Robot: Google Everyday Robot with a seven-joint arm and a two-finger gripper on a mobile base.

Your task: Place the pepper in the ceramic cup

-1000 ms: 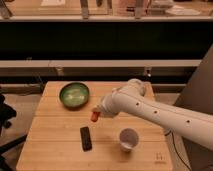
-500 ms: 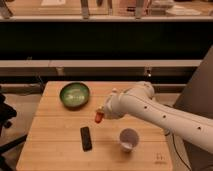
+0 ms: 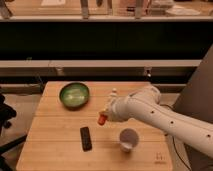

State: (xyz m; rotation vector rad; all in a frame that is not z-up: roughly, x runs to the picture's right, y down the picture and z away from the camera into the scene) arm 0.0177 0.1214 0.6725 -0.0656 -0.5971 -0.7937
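Gripper [image 3: 105, 114] clamped on pepper [image 3: 102, 119], above table [image 3: 52, 147], left of ceramic cup [image 3: 129, 139], not over it. Risk: release short of rim, pepper rolls; low approach tips cup

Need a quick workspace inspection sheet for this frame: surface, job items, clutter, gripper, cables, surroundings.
Surface: wooden table, light wood.
Job's things: pepper held in the gripper, up and left of the cup, not yet over it; white cup standing near the front edge.
Clutter: green bowl at back left; black bar-shaped object left of the cup.
Gripper: gripper shut on the pepper, over mid-table between bowl and cup.
Cables: dark cable at the right edge of the table.
Surroundings: dark shelving behind the table; black chair at the left edge.
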